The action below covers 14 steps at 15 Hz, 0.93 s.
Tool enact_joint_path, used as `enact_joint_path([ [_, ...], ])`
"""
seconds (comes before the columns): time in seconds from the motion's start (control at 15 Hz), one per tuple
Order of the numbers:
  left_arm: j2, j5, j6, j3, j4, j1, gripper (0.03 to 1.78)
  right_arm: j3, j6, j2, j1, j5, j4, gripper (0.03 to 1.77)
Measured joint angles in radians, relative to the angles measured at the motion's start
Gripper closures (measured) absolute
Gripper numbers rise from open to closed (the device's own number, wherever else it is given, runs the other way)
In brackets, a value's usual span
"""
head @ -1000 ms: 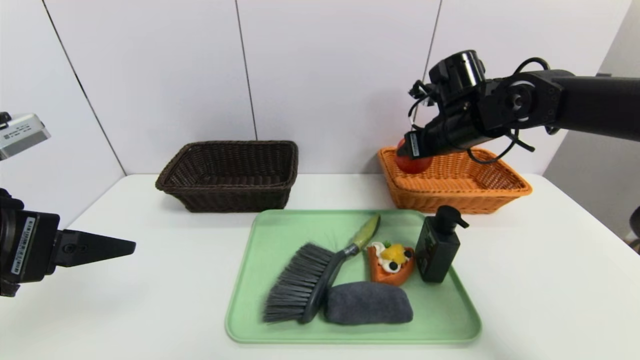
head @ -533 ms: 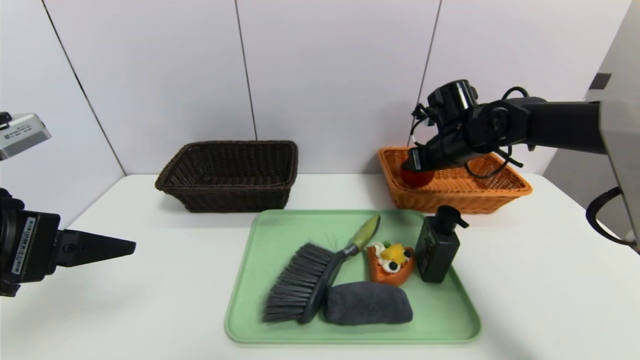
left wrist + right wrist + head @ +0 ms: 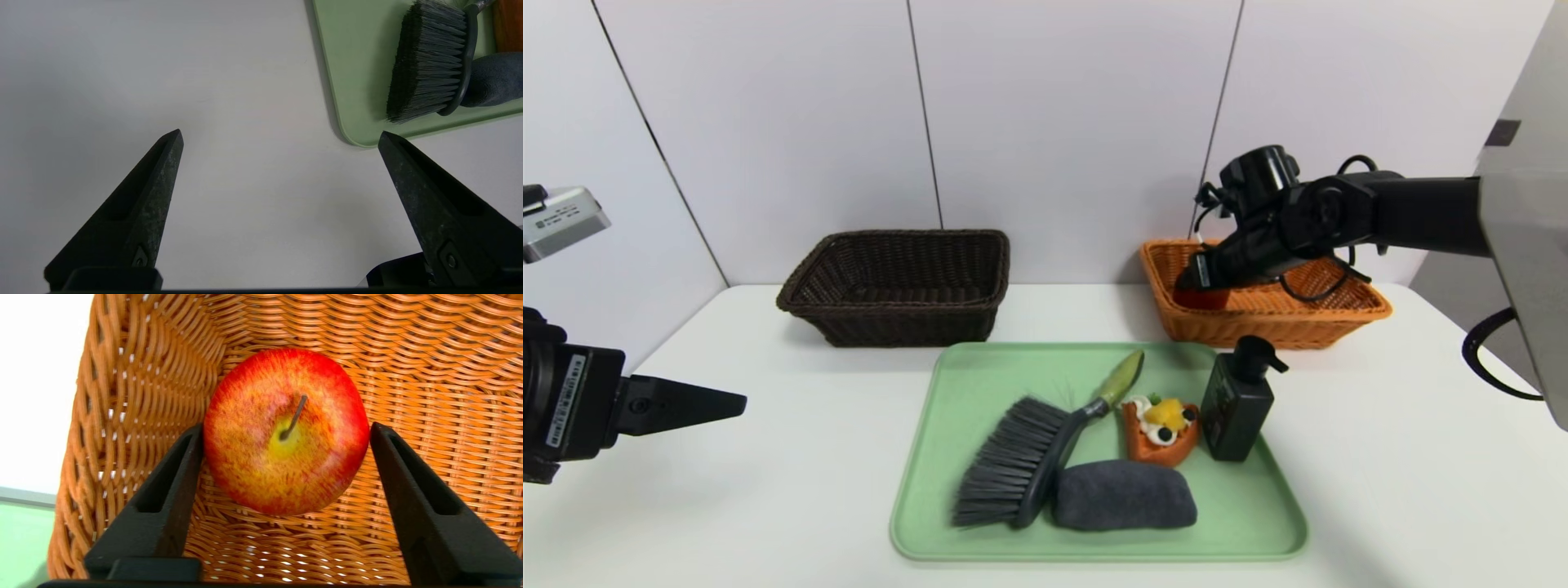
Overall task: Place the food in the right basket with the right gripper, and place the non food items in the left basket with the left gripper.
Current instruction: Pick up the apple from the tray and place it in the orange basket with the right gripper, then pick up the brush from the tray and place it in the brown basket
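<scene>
White wall panels stood behind a white worktop (image 3: 768, 490) carrying two baskets at the back and a green tray (image 3: 915, 523) in front. Right gripper (image 3: 286, 428) reached down and forward into the orange basket (image 3: 1339, 314), near its left end. Its fingers (image 3: 163, 490) were spread on either side of the apple (image 3: 286, 433), which sat stem-up on the basket floor; a narrow gap showed on one side, and the other finger lay at or just off the skin, contact not certain. Judgement: the apple was delivered and released, or nearly so. Tart slice (image 3: 1161, 429) remained on the tray between the brush handle and the black pump bottle (image 3: 1237, 404), lying nearer the robot and to the left of the right gripper, so the right arm was the closer one for it. Judgement: the next reach would need a lift clear of the basket wall, then a pull back toward the tray. Brush (image 3: 1029, 457) lay diagonally, bristles toward the tray's front-left, handle toward the back; the grey cloth roll (image 3: 1123, 494) lay crosswise just beside it. Dark brown basket (image 3: 894, 286) held nothing visible. Left gripper (image 3: 282, 139) hung parked at the left edge above bare worktop, fingers spread wide, holding nothing, angled downward, with the tray's corner just ahead.
</scene>
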<state>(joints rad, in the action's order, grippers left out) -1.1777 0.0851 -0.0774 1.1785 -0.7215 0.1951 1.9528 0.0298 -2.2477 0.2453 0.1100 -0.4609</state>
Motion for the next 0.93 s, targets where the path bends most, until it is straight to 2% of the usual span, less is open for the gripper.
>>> enact_joint_path([
  [0.2,0.000,0.001,0.000,0.000,0.000,0.000,0.12,0.000,0.021,0.018,-0.009,-0.006,-0.005,0.31],
  [0.47,0.007,0.000,-0.001,0.000,0.000,0.000,0.12,0.000,0.029,0.091,-0.019,-0.047,-0.046,0.22],
  [0.73,0.019,0.000,-0.002,-0.009,0.000,0.000,0.12,0.000,0.040,0.220,-0.021,-0.044,-0.092,0.17],
  [0.93,0.024,0.002,0.002,-0.009,0.052,0.000,0.12,-0.001,0.102,0.345,-0.021,-0.039,-0.177,0.14],
])
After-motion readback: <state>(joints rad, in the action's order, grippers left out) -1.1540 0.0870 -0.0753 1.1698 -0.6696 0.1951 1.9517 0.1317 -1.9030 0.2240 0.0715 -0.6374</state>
